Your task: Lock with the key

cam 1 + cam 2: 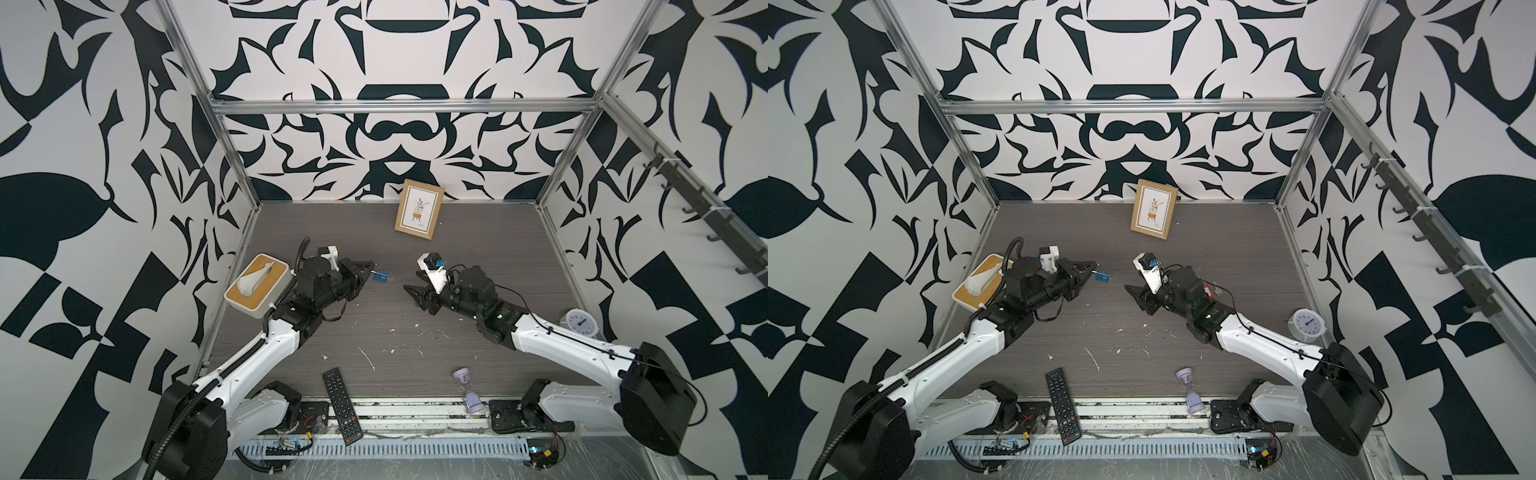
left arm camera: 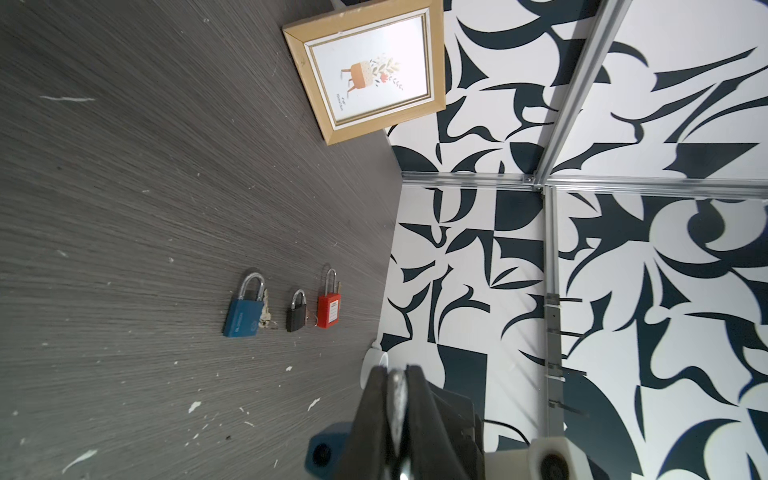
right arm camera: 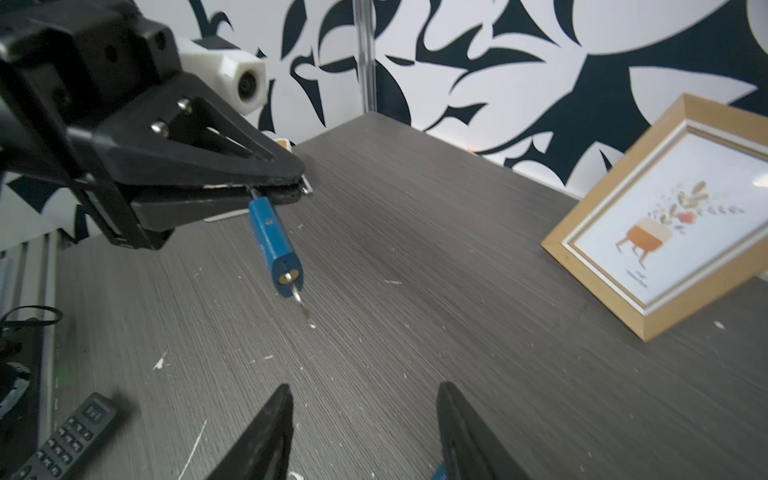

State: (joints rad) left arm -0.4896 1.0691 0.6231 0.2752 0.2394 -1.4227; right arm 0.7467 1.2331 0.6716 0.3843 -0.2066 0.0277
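We have the left gripper (image 3: 301, 185) pinching the padlock (image 3: 274, 241) by its shackle. The blue body hangs tilted, clear of the table (image 3: 415, 249), mid-table between the arms. The key (image 3: 298, 297) sticks out of the cylinder at the body's lower end. The right gripper (image 3: 365, 386) has its jaws spread with nothing between them, pointed at the padlock but apart from it. The shackle is buried in the grip, so we can't tell if it's latched. In the left wrist view we see a blue lock (image 2: 243, 316), black lock (image 2: 296, 318) and red lock (image 2: 329, 311) in a row on the table.
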